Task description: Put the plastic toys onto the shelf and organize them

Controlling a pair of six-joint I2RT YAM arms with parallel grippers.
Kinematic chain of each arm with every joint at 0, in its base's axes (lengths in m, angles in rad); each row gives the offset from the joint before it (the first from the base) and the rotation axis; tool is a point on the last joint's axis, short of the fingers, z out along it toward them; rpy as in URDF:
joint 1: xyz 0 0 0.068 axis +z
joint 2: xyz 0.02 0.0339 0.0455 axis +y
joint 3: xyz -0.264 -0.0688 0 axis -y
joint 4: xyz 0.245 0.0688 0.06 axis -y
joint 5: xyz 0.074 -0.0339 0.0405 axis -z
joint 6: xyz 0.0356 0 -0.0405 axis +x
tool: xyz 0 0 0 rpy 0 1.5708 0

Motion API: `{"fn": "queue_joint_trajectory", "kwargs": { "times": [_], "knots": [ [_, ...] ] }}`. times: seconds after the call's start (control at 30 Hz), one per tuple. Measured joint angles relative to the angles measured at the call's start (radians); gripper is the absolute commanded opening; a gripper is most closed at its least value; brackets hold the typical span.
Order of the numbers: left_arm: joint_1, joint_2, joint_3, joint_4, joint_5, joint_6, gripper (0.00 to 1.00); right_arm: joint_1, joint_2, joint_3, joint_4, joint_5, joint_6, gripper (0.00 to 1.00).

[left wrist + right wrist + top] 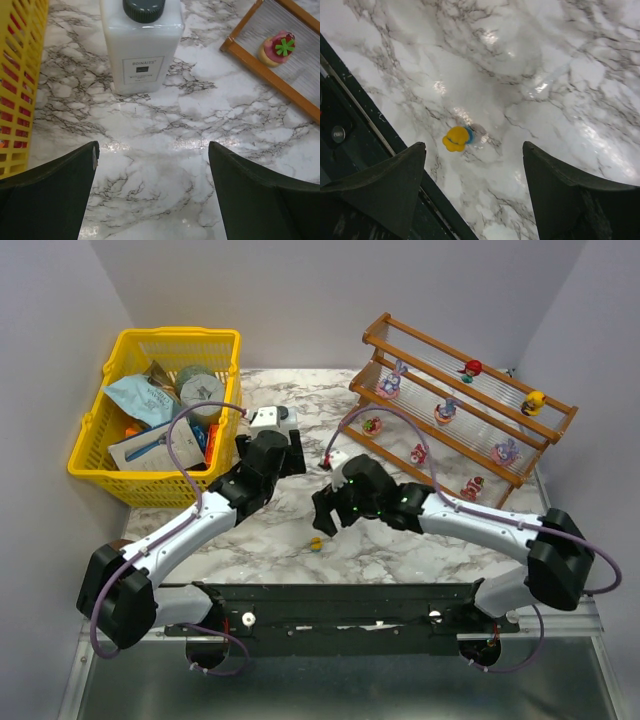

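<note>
A small yellow toy (315, 543) with a blue part lies on the marble table near the front edge. In the right wrist view the yellow toy (456, 138) lies ahead of the gap between my fingertips. My right gripper (324, 512) (474, 150) is open and empty just above it. The shelf (556, 428) stands at the back right with several toys on all three tiers, among them a purple bunny (392, 382) and a yellow figure (534, 403). My left gripper (294, 456) (152, 150) is open and empty over bare marble. Ahead of it are the shelf's corner (250, 57) and a pink toy (277, 47).
A white bottle with a black cap (272, 420) (142, 45) lies ahead of my left gripper. A yellow mesh basket (96, 440) (20, 75) full of packets stands at the back left. The black base rail (350, 600) (395, 145) runs close to the yellow toy.
</note>
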Motion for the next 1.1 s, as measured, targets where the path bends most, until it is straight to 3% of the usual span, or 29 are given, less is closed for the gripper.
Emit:
{"fn": "queue_joint_trajectory", "kwargs": {
  "times": [0.2, 0.57, 0.83, 1.1],
  "knots": [
    [0.0, -0.034, 0.0, -0.012, -0.093, -0.008, 0.99, 0.093, 0.152, 0.0, 0.093, 0.058, 0.001, 0.84],
    [0.0, -0.057, -0.009, -0.012, -0.134, -0.01, 0.99, 0.112, 0.232, 0.0, 0.128, 0.067, 0.037, 0.66],
    [0.0, -0.057, -0.01, -0.012, -0.134, -0.01, 0.99, 0.124, 0.247, -0.001, 0.131, 0.013, 0.017, 0.75],
    [0.0, -0.057, -0.01, -0.012, -0.134, -0.01, 0.99, 0.126, 0.246, -0.013, 0.129, -0.039, -0.053, 0.75]
  ]
}}
